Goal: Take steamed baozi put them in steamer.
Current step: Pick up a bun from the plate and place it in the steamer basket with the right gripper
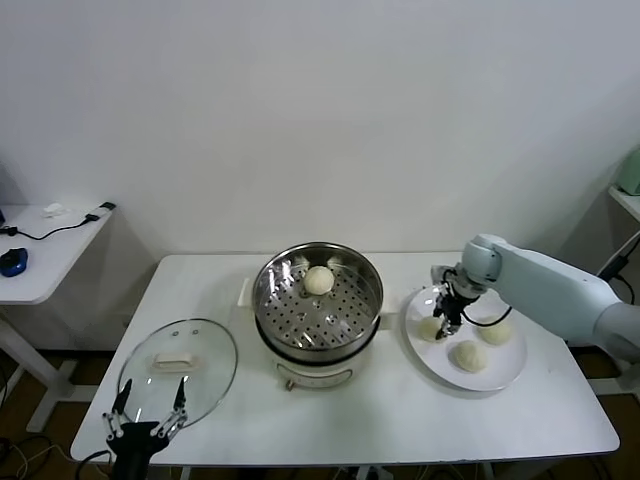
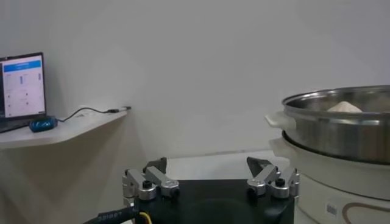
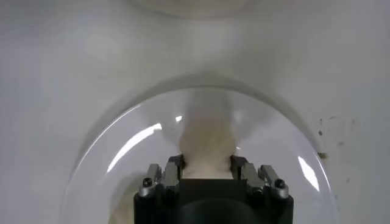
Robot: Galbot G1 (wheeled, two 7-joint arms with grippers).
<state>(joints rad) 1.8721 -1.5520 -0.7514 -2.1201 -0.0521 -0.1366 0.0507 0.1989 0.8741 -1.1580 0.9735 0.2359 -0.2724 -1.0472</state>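
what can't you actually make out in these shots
- Bun in the right gripper: right wrist view shows only its top; the gripper body hides the contact with the plate.
- Bun in the steamer: left wrist view shows just a sliver; the wall hides the rest.
- Laptop screen: too small, cut by the edge.
- Left gripper: idle by the lid.

The steamer (image 1: 318, 300) stands open-topped mid-worktop (image 1: 400, 420), one baozi (image 1: 318, 280) at its far side. The glass lid (image 1: 178, 370) fills the near-left corner, the plate (image 1: 500, 375) the right. Bare worktop lies between steamer and plate.
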